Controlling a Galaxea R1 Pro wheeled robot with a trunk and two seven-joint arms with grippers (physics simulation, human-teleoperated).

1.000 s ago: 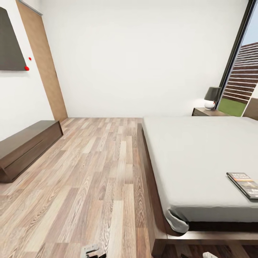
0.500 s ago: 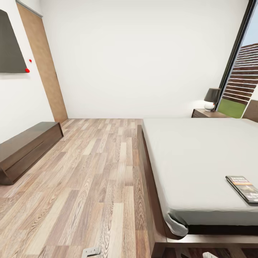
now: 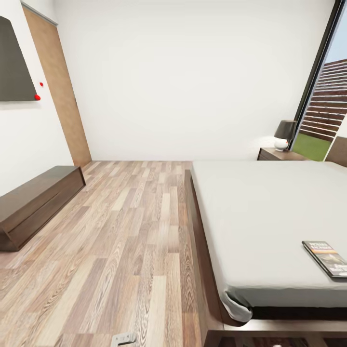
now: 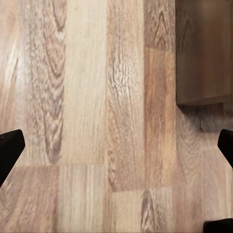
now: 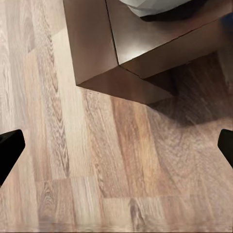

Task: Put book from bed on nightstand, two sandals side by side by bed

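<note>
Where the pale grey-white mattress meets the right edge of the head view, a small thin paperback book (image 3: 326, 258) with a dark cover, white lettering and an orange band is seen lying flat, near the foot end of the large low bed (image 3: 260, 212). The book is cut slightly by the picture's edge. The mattress is carried on a dark brown wooden platform frame, whose corner (image 5: 104, 53) is also seen from the right wrist view, resting on the floor with a fold of pale sheet above it.

Beyond the far end of the bed, a small low dark brown wooden nightstand (image 3: 277, 154) is seen against the white wall, well apart from the book. On its top stands a lamp (image 3: 284, 133) with a dark shade and a round white base. Just beside it rises a tall dark-framed window (image 3: 315, 82), through which brown slats and a patch of green are seen.

The brown wood-plank floor (image 3: 120, 241) is spread to the left of the bed. Against the left wall a long low dark brown cabinet (image 3: 36, 202) is placed, with a dark flat panel (image 3: 14, 62) mounted above it and a light wooden door (image 3: 60, 91) beyond.

The left gripper (image 4: 116, 150) is held spread wide above the planks, nothing between its dark fingertips (image 4: 9, 150). The right gripper (image 5: 116, 150) is likewise released, its fingertips (image 5: 9, 150) apart over the floor near the frame corner.
</note>
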